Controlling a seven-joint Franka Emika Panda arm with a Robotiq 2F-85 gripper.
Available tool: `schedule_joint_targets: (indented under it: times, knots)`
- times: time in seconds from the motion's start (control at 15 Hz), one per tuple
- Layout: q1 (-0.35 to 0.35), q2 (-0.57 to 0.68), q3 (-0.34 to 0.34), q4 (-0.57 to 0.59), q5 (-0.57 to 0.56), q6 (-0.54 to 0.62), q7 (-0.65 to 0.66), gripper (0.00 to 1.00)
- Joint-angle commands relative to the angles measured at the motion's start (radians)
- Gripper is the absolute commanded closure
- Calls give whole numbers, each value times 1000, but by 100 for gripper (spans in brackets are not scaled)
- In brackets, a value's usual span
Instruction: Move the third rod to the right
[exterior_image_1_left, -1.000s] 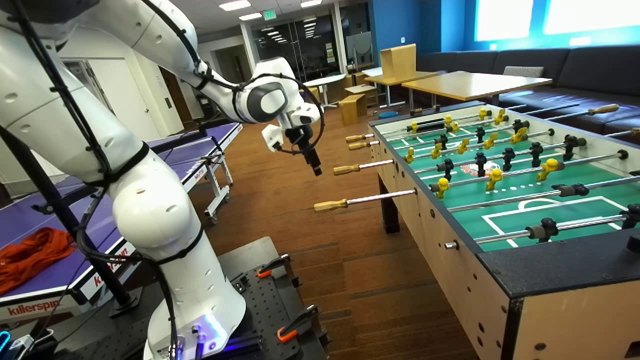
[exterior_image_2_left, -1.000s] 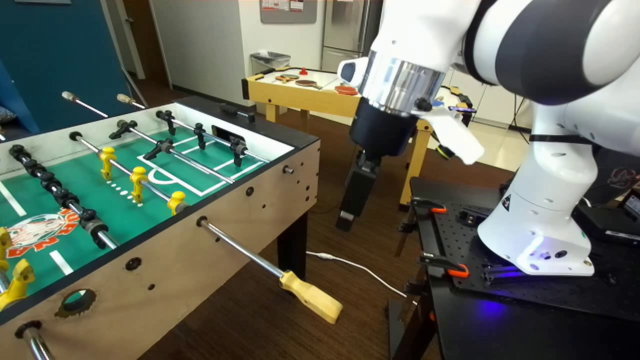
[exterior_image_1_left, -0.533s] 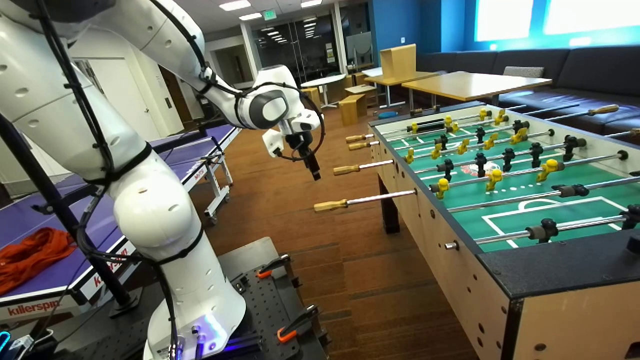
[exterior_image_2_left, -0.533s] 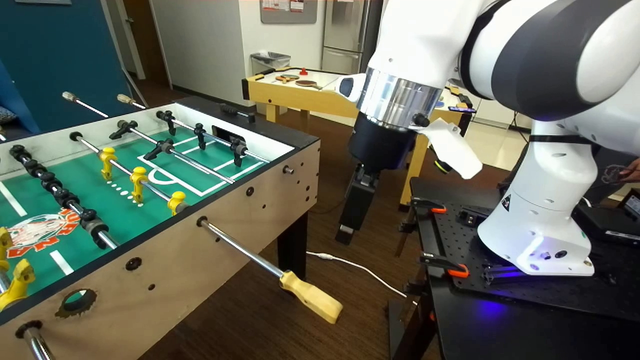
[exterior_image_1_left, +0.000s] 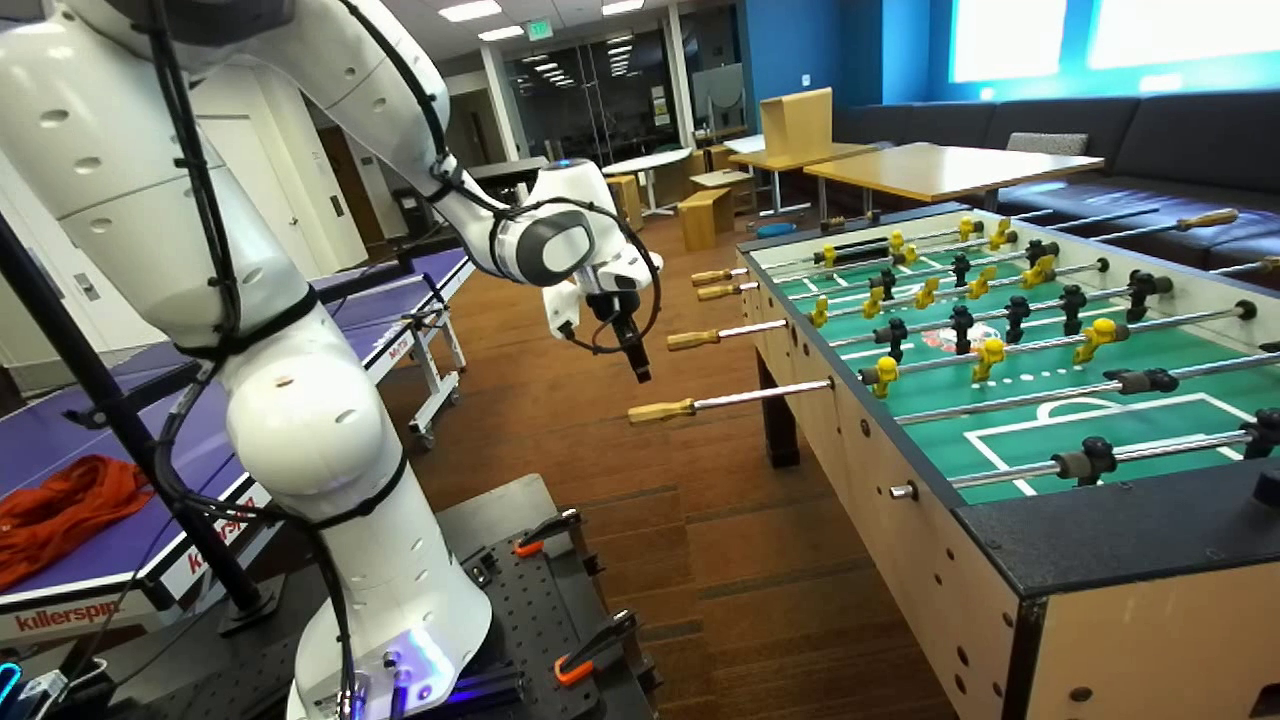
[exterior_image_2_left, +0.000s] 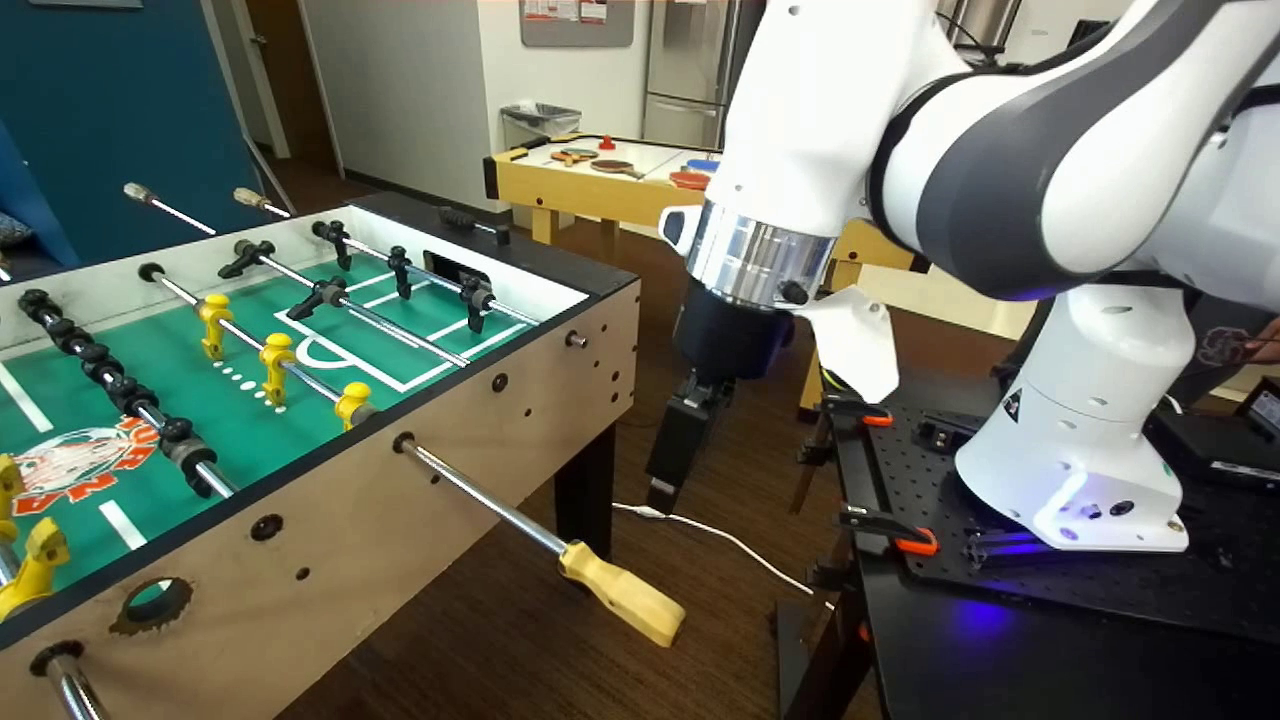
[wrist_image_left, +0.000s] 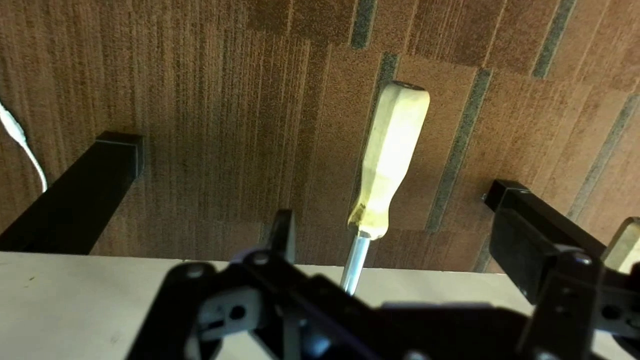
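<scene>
The third rod of the foosball table (exterior_image_1_left: 905, 580) carries yellow players, and its metal shaft ends in a pale wooden handle. The handle shows in both exterior views (exterior_image_1_left: 660, 411) (exterior_image_2_left: 622, 592) and in the wrist view (wrist_image_left: 392, 150). My gripper (exterior_image_1_left: 642, 376) is open and empty, pointing down, above the handle and apart from it. It also shows in an exterior view (exterior_image_2_left: 663, 496), where its fingers overlap each other. In the wrist view the handle and part of the shaft appear between the two spread fingers of the gripper (wrist_image_left: 395, 220).
A neighbouring wooden handle (exterior_image_1_left: 692, 340) sticks out beside this rod; it is partly visible at the right edge of the wrist view (wrist_image_left: 625, 245). A black table leg (wrist_image_left: 75, 200) and white cable (wrist_image_left: 20, 135) are at the left. A purple ping-pong table (exterior_image_1_left: 370, 300) stands behind my arm.
My arm has lowered and moved towards the foosball table, bringing the gripper closer to the wooden handle. The rods and the table have not moved.
</scene>
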Motion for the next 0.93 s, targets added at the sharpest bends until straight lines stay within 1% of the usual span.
schedule_joint_targets:
  times: [0.0, 0.13, 0.27, 0.47, 0.6, 0.87]
  knots:
    - [24, 123, -23, 9, 79, 126, -1, 0]
    - [41, 188, -24, 19, 148, 180, -20, 0]
    - [51, 251, -12, 43, 224, 217, -40, 0]
    - [40, 325, 16, 86, 306, 238, -67, 0]
    - [32, 364, 20, 113, 318, 233, -68, 0]
    - [41, 427, 1, 156, 293, 215, -43, 0]
